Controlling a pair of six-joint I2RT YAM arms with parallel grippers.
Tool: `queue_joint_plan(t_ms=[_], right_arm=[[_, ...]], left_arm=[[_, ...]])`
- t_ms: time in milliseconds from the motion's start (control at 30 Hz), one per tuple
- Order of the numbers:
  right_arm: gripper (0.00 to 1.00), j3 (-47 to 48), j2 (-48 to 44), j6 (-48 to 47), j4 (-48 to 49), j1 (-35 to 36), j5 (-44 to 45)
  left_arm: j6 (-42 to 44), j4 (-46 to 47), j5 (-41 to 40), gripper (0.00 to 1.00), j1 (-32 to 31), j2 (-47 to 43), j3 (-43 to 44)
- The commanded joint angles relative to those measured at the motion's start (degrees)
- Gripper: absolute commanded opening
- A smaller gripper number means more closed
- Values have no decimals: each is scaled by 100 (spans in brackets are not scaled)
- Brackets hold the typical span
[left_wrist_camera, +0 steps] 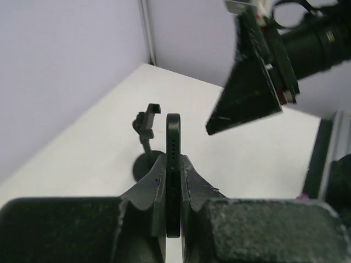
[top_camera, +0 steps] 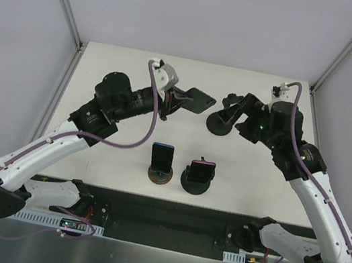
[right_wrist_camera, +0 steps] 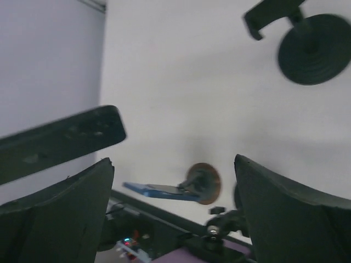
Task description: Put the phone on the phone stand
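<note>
L tool [left_wrist_camera: 173, 167] clamped on black phone [left_wrist_camera: 173, 137] edge-on, R tool [right_wrist_camera: 171, 164] jaws wide, near black stand [right_wrist_camera: 314, 48]

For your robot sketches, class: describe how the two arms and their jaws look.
The left arm and right arm have white lower segments, black upper segments, and a purple cable along each. The jaws are black and wedge-shaped.

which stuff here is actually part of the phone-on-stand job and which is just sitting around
In the job: dark phone, clamped in the left gripper; empty black stand; open right gripper near it.
Just lying about: blue phone on the brown stand; red phone on the other black stand.
</note>
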Motion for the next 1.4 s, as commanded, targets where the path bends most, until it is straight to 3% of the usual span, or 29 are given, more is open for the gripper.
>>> queue_joint_plan(t_ms=[0,133,367,667,767,833,1033,1100,1267,1367], right_arm=[[89,-36,26,2582,1829,247,-941],[74,34,122,3676,1991,545,-360],[63,-133,665,5058,2386,1125,-192],[54,-9,1212,5331,2475,1592,212],[43,-62,1387,5515,2685,1601,133],[28,-62,1467,5647,2878,1636,80],[15,-27,1608,5780,3090,1750,80],[1,-115,1573,5736,3195,1750,141],[1,-413,1493,5551,4018,1733,98],[1,-379,1590,5560,3944,1698,-287]], left_arm=[[2720,324,-801,0,-438,-513,-350],[3714,544,-941,0,-579,-961,-929],[4567,869,-967,0,-658,-1453,-1519],[4841,1001,-959,0,-790,-1770,-1871],[4858,1001,-862,0,-808,-1797,-1906],[4876,1001,-836,0,-816,-1788,-1924],[4788,957,-537,0,-860,-1771,-1924],[4771,957,-554,0,-956,-1779,-1924],[4638,957,-625,0,-1124,-1806,-1933],[4884,835,-607,0,-1229,-1736,-1924]])
